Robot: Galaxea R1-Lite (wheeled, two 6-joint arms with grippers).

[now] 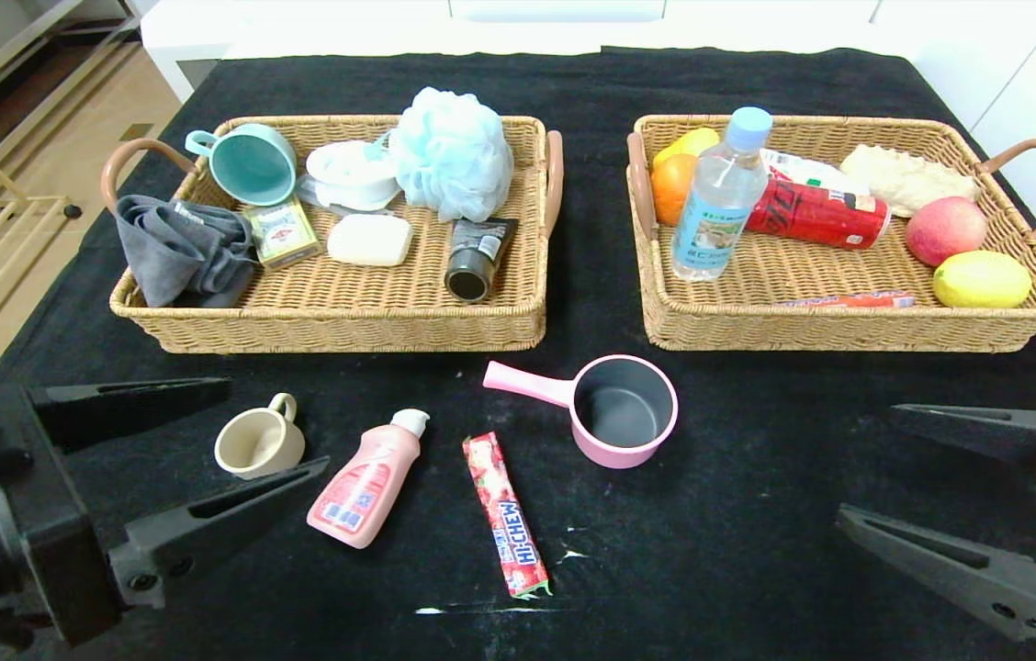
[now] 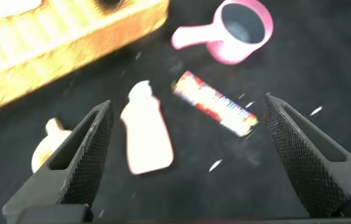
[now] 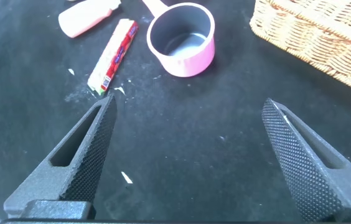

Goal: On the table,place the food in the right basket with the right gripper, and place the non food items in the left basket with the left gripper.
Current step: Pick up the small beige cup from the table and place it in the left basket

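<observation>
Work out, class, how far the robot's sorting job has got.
Done: the clear bottle and orange sausage stick sit in the right basket. In hand: nothing; left gripper and right gripper are open. Left on the table: beige cup, pink squeeze bottle, saucepan, Hi-Chew stick.

Left end effector (image 1: 242, 436), right end effector (image 1: 945, 477): matte black, long tapered fingers, cross-hatched pads, small screws.
</observation>
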